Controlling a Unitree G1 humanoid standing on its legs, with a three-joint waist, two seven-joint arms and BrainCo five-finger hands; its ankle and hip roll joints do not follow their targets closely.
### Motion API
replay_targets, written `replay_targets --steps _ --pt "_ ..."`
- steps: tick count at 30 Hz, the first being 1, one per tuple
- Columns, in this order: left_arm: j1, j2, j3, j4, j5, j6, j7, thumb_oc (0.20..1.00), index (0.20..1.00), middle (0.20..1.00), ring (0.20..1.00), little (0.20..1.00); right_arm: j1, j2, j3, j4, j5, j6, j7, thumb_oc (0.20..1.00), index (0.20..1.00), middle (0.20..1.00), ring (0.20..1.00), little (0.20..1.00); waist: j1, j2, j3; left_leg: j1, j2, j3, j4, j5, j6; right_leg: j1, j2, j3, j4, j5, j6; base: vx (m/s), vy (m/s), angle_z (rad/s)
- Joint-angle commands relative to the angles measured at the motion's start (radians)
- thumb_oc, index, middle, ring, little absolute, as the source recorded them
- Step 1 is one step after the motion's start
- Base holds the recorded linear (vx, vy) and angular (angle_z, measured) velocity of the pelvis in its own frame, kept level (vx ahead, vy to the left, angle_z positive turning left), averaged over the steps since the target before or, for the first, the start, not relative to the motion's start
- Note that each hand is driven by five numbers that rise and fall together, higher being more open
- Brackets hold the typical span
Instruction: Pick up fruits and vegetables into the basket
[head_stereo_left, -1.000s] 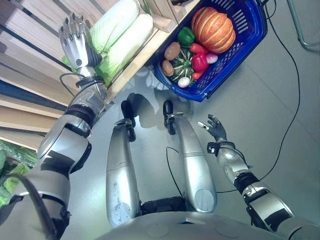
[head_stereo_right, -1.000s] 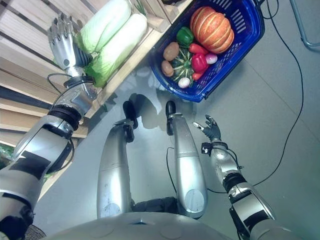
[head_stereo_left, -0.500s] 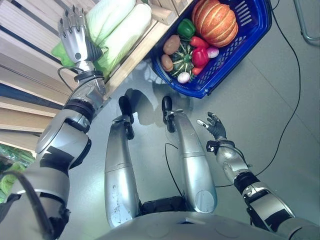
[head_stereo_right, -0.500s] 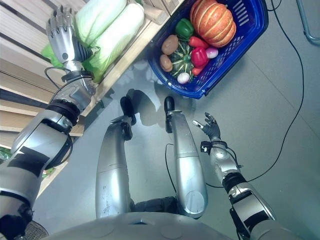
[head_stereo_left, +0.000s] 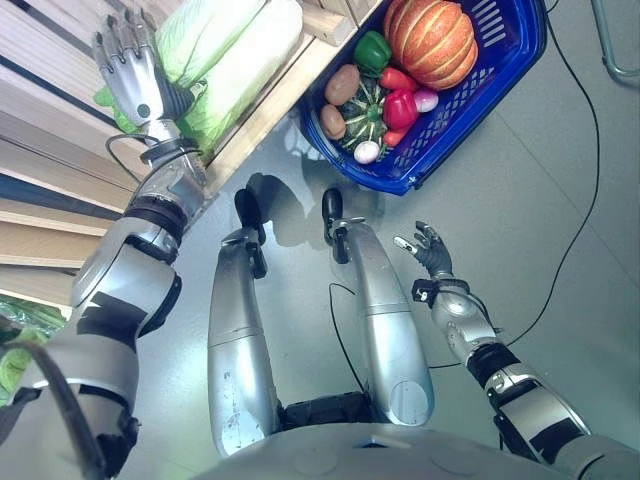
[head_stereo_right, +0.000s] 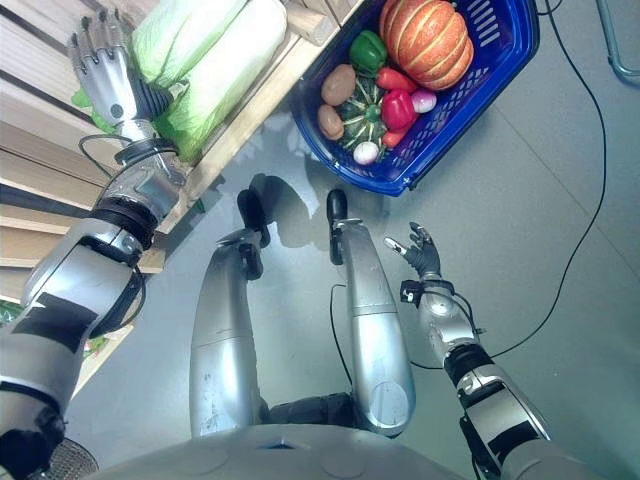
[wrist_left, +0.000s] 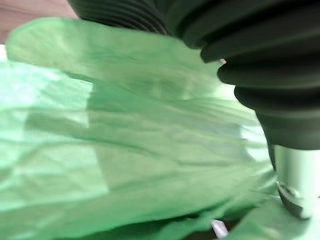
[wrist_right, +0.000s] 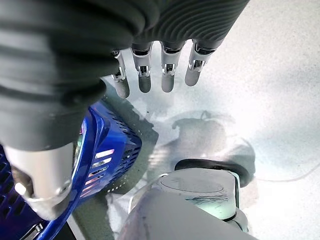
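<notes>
Where the left wrist view looks past its dark cover, green cabbage (wrist_left: 125, 150) leaf blocks nearly everything, so any contact under the palm is hard to make out. From above, the left hand (head_stereo_left: 128, 75) lies with fingers straight beside two cabbages (head_stereo_left: 235, 55) on the wooden shelf (head_stereo_left: 262, 110), clasping nothing that can be seen. The right hand (head_stereo_left: 430, 250) hangs over the floor with relaxed, spread fingers (wrist_right: 167, 70), empty. The blue basket (head_stereo_left: 470, 110), cut off at the frame's top, holds a pumpkin (head_stereo_left: 430, 40), peppers (head_stereo_left: 398, 105) and potatoes (head_stereo_left: 342, 85).
</notes>
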Motion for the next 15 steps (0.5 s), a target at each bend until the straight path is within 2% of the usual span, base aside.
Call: replay_targets --steps 1,4,8,13,14,15 --pt "-0.026 0.046 0.034 -0.005 0.013 0.016 0.025 1.0 1.0 1.0 1.0 1.0 0.083 -0.024 0.02 -0.078 -0.002 -0.017 -0.023 1.0 1.0 1.0 1.0 1.0 0.014 -0.016 -0.046 0.017 -0.056 0.079 -0.011 -0.089 0.035 0.024 0.039 -0.012 -0.112 0.097 0.071 0.0 0.0 0.0" --pt "-0.023 0.044 0.03 -0.014 0.017 0.01 0.033 1.0 1.0 1.0 1.0 1.0 0.087 -0.025 0.019 -0.078 -0.005 -0.022 -0.018 1.0 1.0 1.0 1.0 1.0 0.015 -0.015 -0.046 0.011 -0.058 0.077 -0.007 -0.09 0.033 0.02 0.04 -0.012 -0.11 0.097 0.072 0.0 0.0 0.0" --pt "-0.023 0.042 0.028 -0.008 0.021 0.033 0.034 1.0 1.0 1.0 1.0 1.0 0.082 -0.022 0.024 -0.082 -0.008 -0.022 -0.017 1.0 1.0 1.0 1.0 1.0 0.016 -0.016 -0.046 0.018 -0.056 0.08 -0.016 -0.088 0.036 0.024 0.039 -0.015 -0.113 0.097 0.071 0.0 0.0 0.0" --pt "-0.035 0.043 0.013 0.016 0.014 0.072 -0.032 1.0 1.0 1.0 1.0 1.0 0.072 -0.02 0.024 -0.082 -0.005 -0.013 -0.022 1.0 1.0 1.0 1.0 1.0 0.015 -0.015 -0.046 0.015 -0.055 0.081 -0.017 -0.087 0.035 0.02 0.037 -0.017 -0.112 0.098 0.073 0.0 0.0 0.0" --pt "-0.035 0.042 0.008 0.021 0.009 0.073 -0.035 0.564 0.564 0.564 0.564 0.564 0.073 -0.02 0.026 -0.082 -0.005 -0.014 -0.023 1.0 1.0 1.0 1.0 1.0 0.015 -0.016 -0.046 0.013 -0.056 0.081 -0.017 -0.087 0.034 0.019 0.037 -0.017 -0.113 0.099 0.074 0.0 0.0 0.0" --pt "-0.034 0.041 0.008 0.02 0.009 0.075 -0.038 0.2 0.2 0.2 0.2 0.2 0.073 -0.02 0.026 -0.084 -0.007 -0.013 -0.022 1.0 1.0 1.0 1.0 1.0 0.015 -0.016 -0.046 0.013 -0.056 0.081 -0.019 -0.085 0.034 0.018 0.037 -0.018 -0.114 0.1 0.074 0.0 0.0 0.0"
